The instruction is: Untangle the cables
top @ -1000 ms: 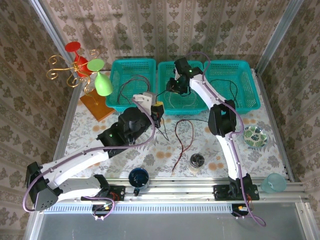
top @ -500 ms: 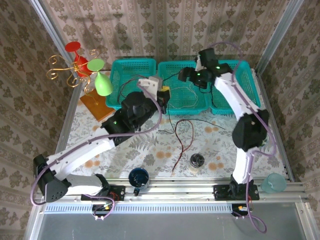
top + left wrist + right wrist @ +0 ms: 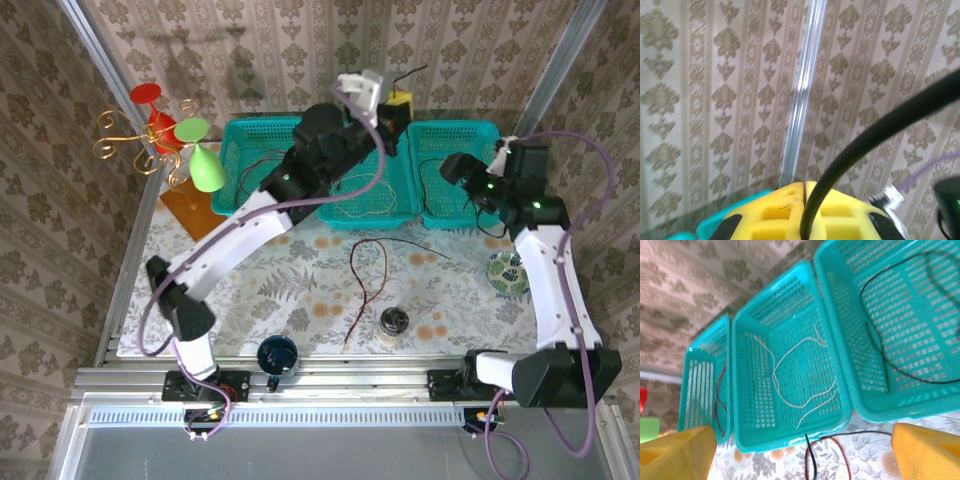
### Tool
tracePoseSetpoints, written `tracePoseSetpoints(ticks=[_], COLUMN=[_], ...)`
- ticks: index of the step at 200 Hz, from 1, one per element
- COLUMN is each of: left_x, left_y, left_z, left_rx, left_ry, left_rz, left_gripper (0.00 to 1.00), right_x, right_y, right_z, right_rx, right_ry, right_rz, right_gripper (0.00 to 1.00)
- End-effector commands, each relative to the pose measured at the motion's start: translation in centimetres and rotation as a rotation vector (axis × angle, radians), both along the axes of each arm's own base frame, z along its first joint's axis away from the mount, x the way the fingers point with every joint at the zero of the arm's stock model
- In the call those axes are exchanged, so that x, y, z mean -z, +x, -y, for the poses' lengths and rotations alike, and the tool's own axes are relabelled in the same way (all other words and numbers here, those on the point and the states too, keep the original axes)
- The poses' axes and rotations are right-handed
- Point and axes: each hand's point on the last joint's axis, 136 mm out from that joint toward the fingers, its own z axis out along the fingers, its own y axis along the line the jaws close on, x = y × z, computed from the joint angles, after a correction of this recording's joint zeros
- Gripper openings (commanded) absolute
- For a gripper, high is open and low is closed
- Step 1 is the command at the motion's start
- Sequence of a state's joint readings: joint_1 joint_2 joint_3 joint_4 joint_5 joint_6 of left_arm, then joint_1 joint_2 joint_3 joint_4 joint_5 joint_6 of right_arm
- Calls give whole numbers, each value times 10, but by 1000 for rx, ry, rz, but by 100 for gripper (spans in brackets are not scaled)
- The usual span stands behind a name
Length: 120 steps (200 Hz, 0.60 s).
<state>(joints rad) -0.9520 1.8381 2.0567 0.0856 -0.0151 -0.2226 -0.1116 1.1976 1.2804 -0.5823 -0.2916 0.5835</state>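
Observation:
My left gripper (image 3: pixel 398 100) is raised high over the back of the baskets, its yellow fingers (image 3: pixel 775 215) shut on a black cable (image 3: pixel 880 131) that curves up out of the grip. My right gripper (image 3: pixel 457 168) hovers open above the right basket (image 3: pixel 505 170), nothing between its fingers (image 3: pixel 675 452). A white cable (image 3: pixel 790 356) lies in the middle basket (image 3: pixel 747 440), a black cable (image 3: pixel 875 335) in the right basket (image 3: pixel 840 330), and a dark red cable (image 3: pixel 719 390) in the left basket (image 3: pixel 690 370). On the table, another dark red cable (image 3: pixel 370 270) loops beside a thin black one (image 3: pixel 809 455).
A small jar (image 3: pixel 394 321) and a dark cup (image 3: pixel 277 354) stand near the front edge. A patterned bowl (image 3: pixel 508 272) sits at the right beside my right arm. A wire stand with coloured glasses (image 3: pixel 165 135) on a wooden base (image 3: pixel 195 212) occupies the back left.
My left arm has risen from over the table to high above the baskets, still gripping the black cable. My right arm has swung from the middle basket over to the right one.

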Motion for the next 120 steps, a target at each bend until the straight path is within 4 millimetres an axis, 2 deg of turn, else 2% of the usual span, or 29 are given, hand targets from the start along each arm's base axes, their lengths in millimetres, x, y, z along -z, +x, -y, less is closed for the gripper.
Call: tracePoseSetpoints(ticks=[1,14,16,30,38,47,56,73,94,120], left_x=[-34,-38,-45,-51,-44,-43,-29,13,83,170], left_y=[7,19,18,28,37,46,59,88,113,126], left_z=[18,34,33,42,50,49,54,64,86,127], left_rx=[36,40,38,29,14,-8,-24,-52,12,53], left_ry=[-75,-108,-126,-189,-216,-267,-286,-326,-388,-213], left_rz=[106,134,148,192,202,213,206,130,27,-133], left_gripper=[0,0,0,0,0,0,0,0,0,0], right_x=[-10,-12,-11,-12,-13,-13,-12,-12,-7,-4], right_y=[-18,-28,-29,-39,-44,-49,-54,-60,-64,-65], right_z=[16,28,29,40,45,50,53,53,50,53], right_rx=[66,113,119,160,178,195,207,199,174,175], right_ry=[-11,-15,-16,-16,-20,-19,-14,0,-10,-18], right_rz=[43,49,48,60,67,69,68,75,60,49], right_gripper=[93,93,93,93,94,94,94,94,94,94])
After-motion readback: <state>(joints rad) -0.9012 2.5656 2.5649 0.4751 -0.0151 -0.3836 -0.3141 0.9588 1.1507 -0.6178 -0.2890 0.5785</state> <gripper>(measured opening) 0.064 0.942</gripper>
